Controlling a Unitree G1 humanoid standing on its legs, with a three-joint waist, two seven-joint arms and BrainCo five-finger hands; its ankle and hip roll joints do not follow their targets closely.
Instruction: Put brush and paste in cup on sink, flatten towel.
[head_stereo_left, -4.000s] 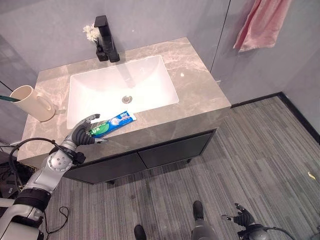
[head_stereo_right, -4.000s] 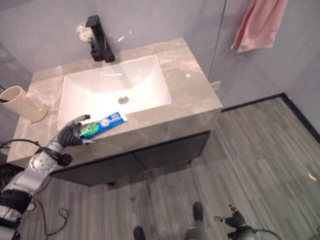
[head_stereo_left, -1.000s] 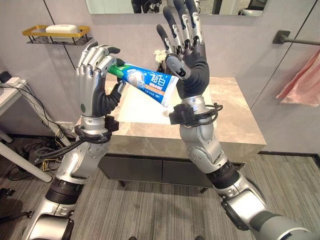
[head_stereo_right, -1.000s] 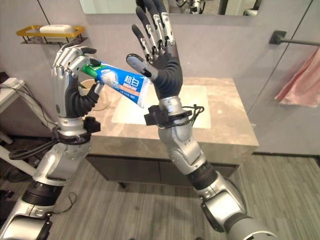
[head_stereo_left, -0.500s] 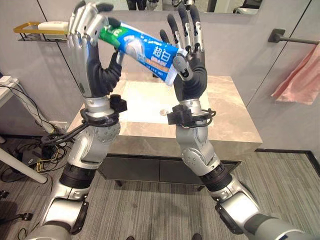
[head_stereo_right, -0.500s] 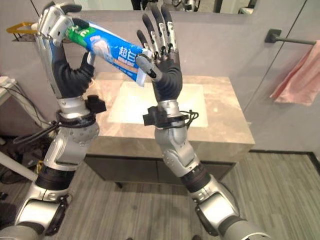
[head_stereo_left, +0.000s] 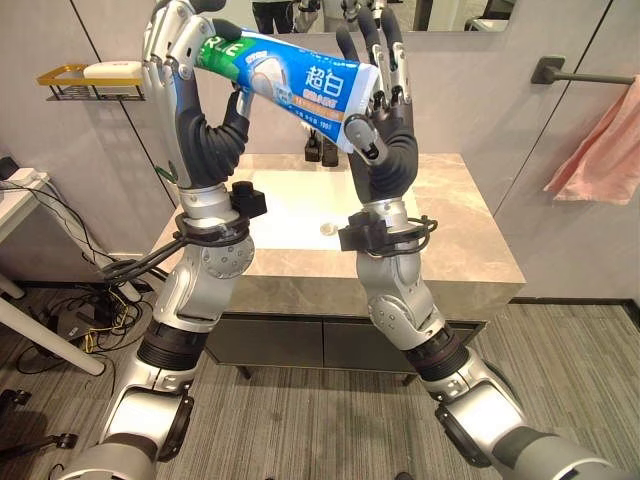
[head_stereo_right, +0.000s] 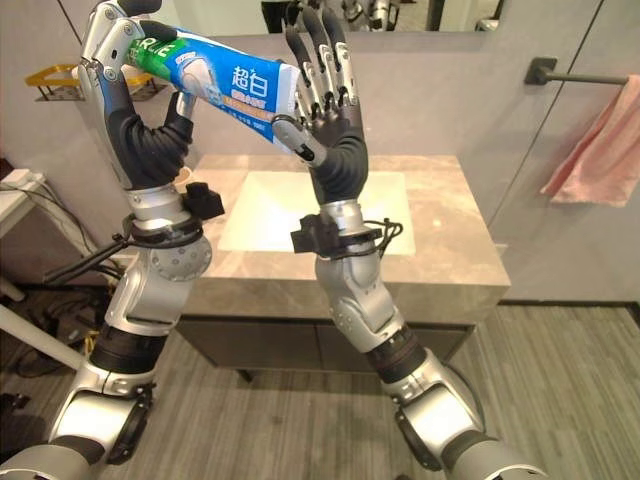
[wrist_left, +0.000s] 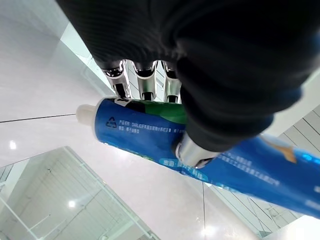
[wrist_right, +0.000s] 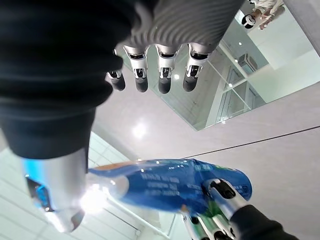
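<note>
I held my left hand (head_stereo_left: 185, 70) high in front of me, its fingers and thumb curled round the green cap end of the one toothpaste tube (head_stereo_left: 290, 85), so the tube hung in the air well above the counter, slanting down to my right. My right hand (head_stereo_left: 385, 140) stood beside it with fingers straight and spread, the thumb touching the tube's flat blue end. My left wrist view showed what the head views could not: the thumb (wrist_left: 192, 150) pressed across the tube's body and the white cap poking out past my fingers. My right wrist view showed the tube from below, with my straight fingertips (wrist_right: 165, 82) clear of it. Beyond my arms lay the marble counter (head_stereo_left: 470, 230) with one white basin (head_stereo_left: 290, 205) sunk in it, holding nothing I could see. A black tap (head_stereo_left: 328, 150) stood at its far edge, mostly hidden behind the toothpaste tube. On the far left wall hung one gold wire shelf (head_stereo_left: 75, 80) holding a single white bar, and at the far right one pink towel (head_stereo_left: 605, 160) drooped, bunched, from a dark rail (head_stereo_left: 575, 73).
</note>
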